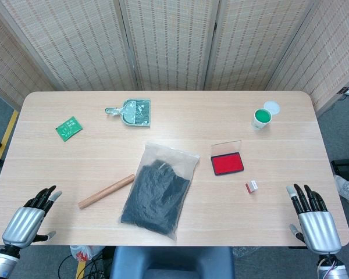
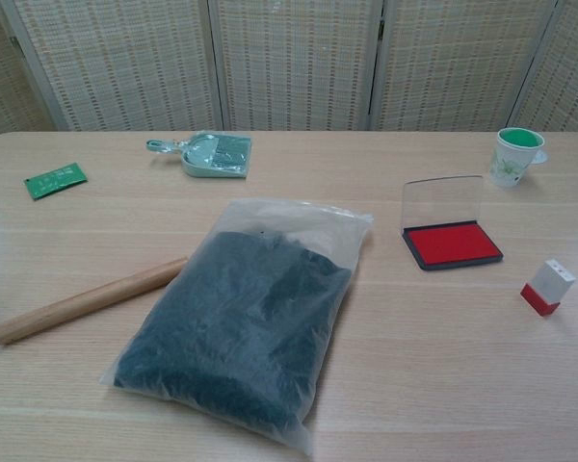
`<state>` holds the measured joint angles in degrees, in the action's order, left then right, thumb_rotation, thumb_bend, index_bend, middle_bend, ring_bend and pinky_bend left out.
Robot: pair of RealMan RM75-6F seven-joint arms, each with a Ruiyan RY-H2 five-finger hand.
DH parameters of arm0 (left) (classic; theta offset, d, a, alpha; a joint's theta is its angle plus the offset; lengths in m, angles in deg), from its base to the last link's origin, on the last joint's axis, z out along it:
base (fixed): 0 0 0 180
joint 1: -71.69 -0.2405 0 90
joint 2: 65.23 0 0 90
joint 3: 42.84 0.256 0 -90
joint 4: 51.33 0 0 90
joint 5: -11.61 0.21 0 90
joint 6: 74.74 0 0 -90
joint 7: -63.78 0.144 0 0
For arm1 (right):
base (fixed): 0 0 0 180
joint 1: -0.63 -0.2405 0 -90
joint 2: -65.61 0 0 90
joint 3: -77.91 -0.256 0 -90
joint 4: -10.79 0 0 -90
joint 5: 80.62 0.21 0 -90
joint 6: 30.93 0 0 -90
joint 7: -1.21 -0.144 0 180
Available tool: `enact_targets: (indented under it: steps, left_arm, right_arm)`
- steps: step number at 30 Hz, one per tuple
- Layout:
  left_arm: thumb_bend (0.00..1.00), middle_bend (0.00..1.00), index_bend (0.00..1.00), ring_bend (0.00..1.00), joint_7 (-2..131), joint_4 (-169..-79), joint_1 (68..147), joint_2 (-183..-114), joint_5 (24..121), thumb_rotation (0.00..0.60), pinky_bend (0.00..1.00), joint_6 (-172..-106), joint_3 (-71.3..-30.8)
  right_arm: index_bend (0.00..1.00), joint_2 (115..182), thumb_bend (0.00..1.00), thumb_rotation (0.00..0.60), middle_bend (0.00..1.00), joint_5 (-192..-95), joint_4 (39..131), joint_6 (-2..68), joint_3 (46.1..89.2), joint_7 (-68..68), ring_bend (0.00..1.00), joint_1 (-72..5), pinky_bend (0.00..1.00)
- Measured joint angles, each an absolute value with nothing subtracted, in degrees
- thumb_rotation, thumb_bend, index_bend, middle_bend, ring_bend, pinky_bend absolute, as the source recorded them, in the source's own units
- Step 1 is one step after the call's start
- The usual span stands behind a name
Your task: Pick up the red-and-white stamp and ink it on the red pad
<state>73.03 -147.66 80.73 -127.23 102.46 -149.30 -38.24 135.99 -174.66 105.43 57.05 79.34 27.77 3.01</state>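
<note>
The red-and-white stamp (image 1: 251, 186) (image 2: 547, 286) stands on the table at the right, just on the near side of the red ink pad (image 1: 227, 164) (image 2: 453, 243). The pad lies uncovered, with its clear lid (image 2: 443, 200) raised behind it. My right hand (image 1: 314, 218) hovers at the table's near right edge, to the right of the stamp and nearer than it, fingers apart and holding nothing. My left hand (image 1: 28, 221) is at the near left corner, also spread and empty. Neither hand shows in the chest view.
A clear bag of dark material (image 1: 160, 189) (image 2: 241, 318) fills the table's middle, with a wooden rod (image 1: 106, 190) (image 2: 82, 300) touching its left side. Farther back are a pale green dustpan (image 1: 132, 111), a green packet and a paper cup (image 1: 260, 118) (image 2: 515, 156).
</note>
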Motion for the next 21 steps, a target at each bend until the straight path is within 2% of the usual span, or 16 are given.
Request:
enact_targets:
  steps: [6, 13, 16, 21]
  left_arm:
    - [0.07, 0.0, 0.07, 0.04, 73.01, -147.31, 81.11, -127.34, 102.44, 0.6, 0.27, -149.09, -38.42]
    - [0.07, 0.0, 0.07, 0.04, 72.94, -146.78, 81.67, -127.65, 101.07, 0.6, 0.27, -148.19, -38.92]
    - [0.07, 0.0, 0.07, 0.04, 73.24, -146.36, 81.85, -127.77, 100.57, 0.6, 0.27, -147.91, -39.11]
    - [0.07, 0.0, 0.07, 0.04, 74.24, -145.87, 82.32, -128.29, 99.32, 0.6, 0.27, -146.77, -39.39]
  right_arm:
    - [0.01, 136.33, 0.18, 0.6, 0.08, -170.37, 104.54, 49.31, 77.82, 27.58, 0.04, -0.48, 0.13]
    - [0.09, 134.84, 0.19, 0.6, 0.1, -159.04, 104.7, 31.93, 73.31, 27.17, 0.04, -10.2, 0.13]
    - [0.12, 134.68, 0.2, 0.6, 0.1, -154.92, 104.01, 26.68, 71.49, 27.5, 0.04, -14.95, 0.13]
    - [0.14, 135.17, 0.25, 0.6, 0.1, -150.47, 102.24, 21.82, 70.23, 29.15, 0.04, -19.25, 0.13]
